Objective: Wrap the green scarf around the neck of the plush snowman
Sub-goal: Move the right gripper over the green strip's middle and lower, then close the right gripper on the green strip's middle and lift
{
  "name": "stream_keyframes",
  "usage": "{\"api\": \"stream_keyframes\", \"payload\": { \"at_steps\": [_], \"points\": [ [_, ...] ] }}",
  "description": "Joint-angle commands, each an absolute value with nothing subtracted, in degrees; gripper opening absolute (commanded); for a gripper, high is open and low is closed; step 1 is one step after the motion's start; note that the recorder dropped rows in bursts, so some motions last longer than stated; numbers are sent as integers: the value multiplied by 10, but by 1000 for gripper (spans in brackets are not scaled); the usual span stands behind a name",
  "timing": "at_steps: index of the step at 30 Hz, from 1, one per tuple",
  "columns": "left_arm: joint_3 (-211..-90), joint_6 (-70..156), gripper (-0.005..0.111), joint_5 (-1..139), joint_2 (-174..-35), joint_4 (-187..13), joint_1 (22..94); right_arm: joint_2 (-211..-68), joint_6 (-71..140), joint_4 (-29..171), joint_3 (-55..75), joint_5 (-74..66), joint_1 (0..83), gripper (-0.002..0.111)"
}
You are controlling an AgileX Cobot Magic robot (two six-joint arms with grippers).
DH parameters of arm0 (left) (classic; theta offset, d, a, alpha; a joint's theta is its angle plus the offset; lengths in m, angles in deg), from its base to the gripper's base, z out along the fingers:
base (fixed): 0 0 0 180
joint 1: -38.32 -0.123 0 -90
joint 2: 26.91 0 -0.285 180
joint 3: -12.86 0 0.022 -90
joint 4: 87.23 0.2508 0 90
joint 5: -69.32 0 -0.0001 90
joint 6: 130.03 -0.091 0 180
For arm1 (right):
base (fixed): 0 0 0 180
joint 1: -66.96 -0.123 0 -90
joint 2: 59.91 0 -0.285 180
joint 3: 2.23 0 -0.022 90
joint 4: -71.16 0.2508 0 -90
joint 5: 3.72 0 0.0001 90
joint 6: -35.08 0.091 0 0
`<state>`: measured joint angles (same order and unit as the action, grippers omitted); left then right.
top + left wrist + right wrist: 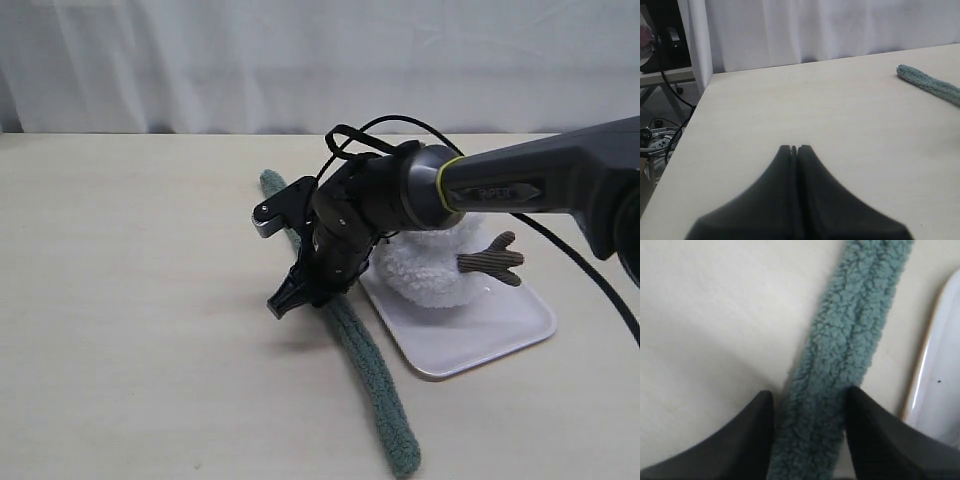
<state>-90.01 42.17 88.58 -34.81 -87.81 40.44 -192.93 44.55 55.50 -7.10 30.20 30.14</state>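
The green scarf lies flat on the table in a long diagonal strip, running past the left side of the plush snowman. The snowman lies on a white tray; only its fluffy white body and one brown twig arm show, and its neck and head are hidden behind my right arm. My right gripper is down at the scarf's middle, open, with one finger on each side of the scarf. In the left wrist view my left gripper is shut and empty above bare table, with one scarf end far off.
The white tray edge lies close beside the scarf at my right gripper. A white curtain hangs behind the table. Past the table's left edge, cables and a power strip lie on the floor.
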Motion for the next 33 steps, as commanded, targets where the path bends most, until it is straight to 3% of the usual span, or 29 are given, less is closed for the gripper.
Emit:
{"api": "stream_keyframes", "payload": {
  "at_steps": [1, 5, 12, 19, 33],
  "points": [
    [-899, 423, 0, 879, -347, -878, 410, -1953, 436, 554, -63, 331, 302, 24],
    [-899, 423, 0, 879, -347, -878, 410, -1953, 434, 554, -63, 350, 302, 4],
    [-899, 423, 0, 879, -347, -878, 410, -1890, 419, 580, -63, 365, 302, 4],
    [-899, 423, 0, 879, -347, -878, 410, -1743, 373, 600, -63, 385, 239, 4],
    [-899, 423, 0, 879, -347, -878, 410, -1488, 456, 511, -63, 548, 231, 4]
  ]
}}
